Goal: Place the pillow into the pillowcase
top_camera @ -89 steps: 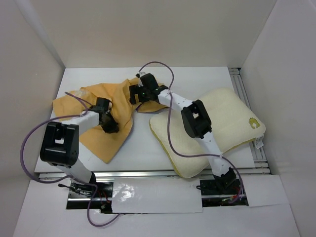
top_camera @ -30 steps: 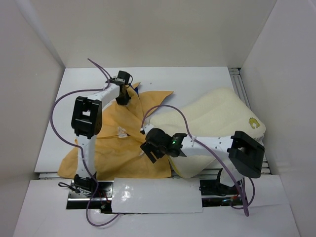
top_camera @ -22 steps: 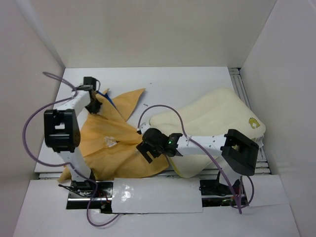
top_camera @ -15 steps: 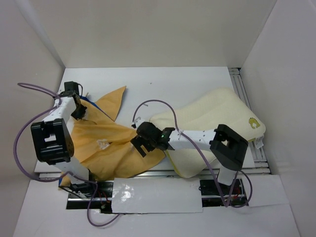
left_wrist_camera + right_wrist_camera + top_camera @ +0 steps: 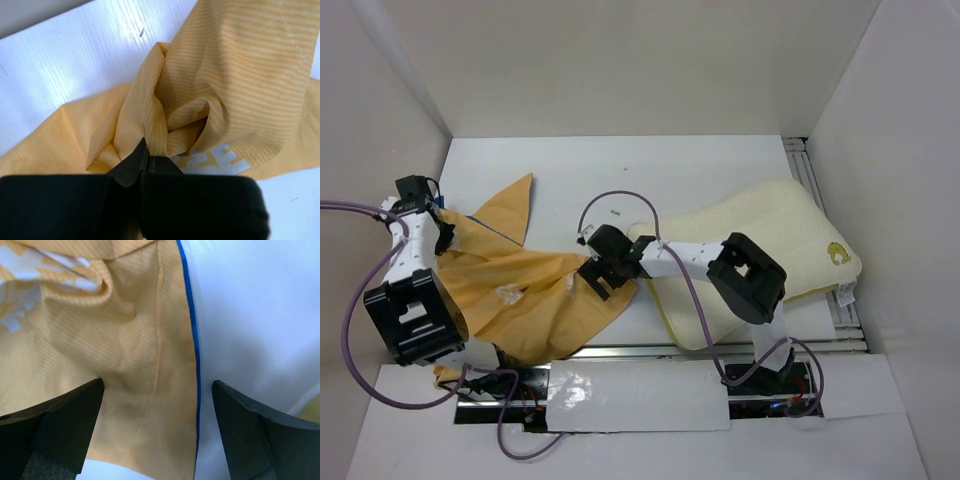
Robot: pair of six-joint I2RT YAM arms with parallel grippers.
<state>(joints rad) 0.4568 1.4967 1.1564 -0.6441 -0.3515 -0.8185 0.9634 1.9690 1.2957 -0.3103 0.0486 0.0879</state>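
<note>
While the left pincer (image 5: 145, 152) is clamping a bunched fold of the pillowcase (image 5: 535, 300) at the left edge of the desk (image 5: 670, 170), the right pincer (image 5: 156, 390) is hovering with jaws apart over its blue-trimmed hem (gripping nothing). The pillow (image 5: 790, 225) is lying wholly outside, toward the right edge, so the task is looking barely begun: opening the mouth and all the stuffing are waiting.

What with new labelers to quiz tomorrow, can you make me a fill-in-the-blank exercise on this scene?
The left gripper is ____ on a bunched fold of the pillowcase.
The right gripper is ____ over the pillowcase's blue-edged hem.
The pillow lies on the ____ arm's side of the table.
Missing words: shut; open; right.
</note>
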